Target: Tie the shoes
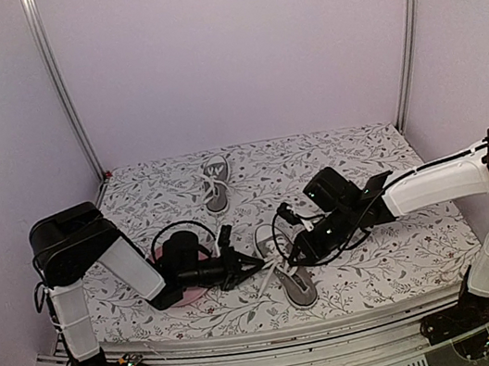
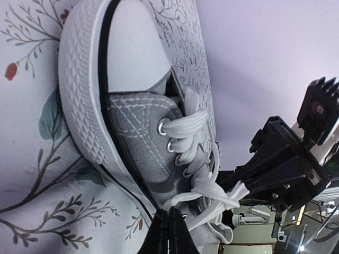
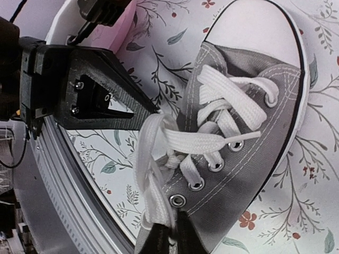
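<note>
The near shoe (image 1: 298,287), grey canvas with a white toe cap and white laces, lies lower centre in the top view; the far shoe (image 1: 216,184) lies upper centre. The right gripper (image 3: 168,233) is slightly open at a lace (image 3: 150,169). The left gripper (image 2: 169,228) is pressed together; whether it holds any lace is unclear. Both wrist views cut off the heel.

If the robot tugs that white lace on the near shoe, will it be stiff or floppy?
Probably floppy: the lace bends and droops in loose loops over the eyelets. It looks flat and woven, so likely not slippery. The small shoe seems light, so a hard tug might drag it across the tablecloth.
</note>
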### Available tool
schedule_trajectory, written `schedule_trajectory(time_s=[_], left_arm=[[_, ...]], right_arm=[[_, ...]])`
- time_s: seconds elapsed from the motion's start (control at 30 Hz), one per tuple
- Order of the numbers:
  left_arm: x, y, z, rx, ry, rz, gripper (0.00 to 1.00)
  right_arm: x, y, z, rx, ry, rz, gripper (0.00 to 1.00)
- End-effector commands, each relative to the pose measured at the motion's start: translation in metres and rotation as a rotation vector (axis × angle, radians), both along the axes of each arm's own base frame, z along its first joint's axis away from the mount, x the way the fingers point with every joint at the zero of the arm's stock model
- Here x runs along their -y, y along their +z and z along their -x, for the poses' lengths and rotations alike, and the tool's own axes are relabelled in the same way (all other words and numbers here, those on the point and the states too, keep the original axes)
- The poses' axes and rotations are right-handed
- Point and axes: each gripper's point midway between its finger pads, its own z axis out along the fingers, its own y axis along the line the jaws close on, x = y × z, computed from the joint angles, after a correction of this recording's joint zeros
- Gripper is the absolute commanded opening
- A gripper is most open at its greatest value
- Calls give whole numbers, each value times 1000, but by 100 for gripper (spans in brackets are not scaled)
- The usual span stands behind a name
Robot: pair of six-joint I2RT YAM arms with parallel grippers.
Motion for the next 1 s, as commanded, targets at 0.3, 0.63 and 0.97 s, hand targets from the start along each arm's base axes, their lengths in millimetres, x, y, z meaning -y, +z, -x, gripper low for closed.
schedule_trajectory(time_s=[0.3,0.63,0.97], left_arm=[[8,19,-2,91,-73,57,0],[8,15,-3,79,-67,46,0],[9,12,-4,74,-70,37,0]], right_arm=[[20,53,-16,119,-50,-149,57],[14,36,-4,239,-108,-104,66],[-5,-9,19,189,-123,-27,62]])
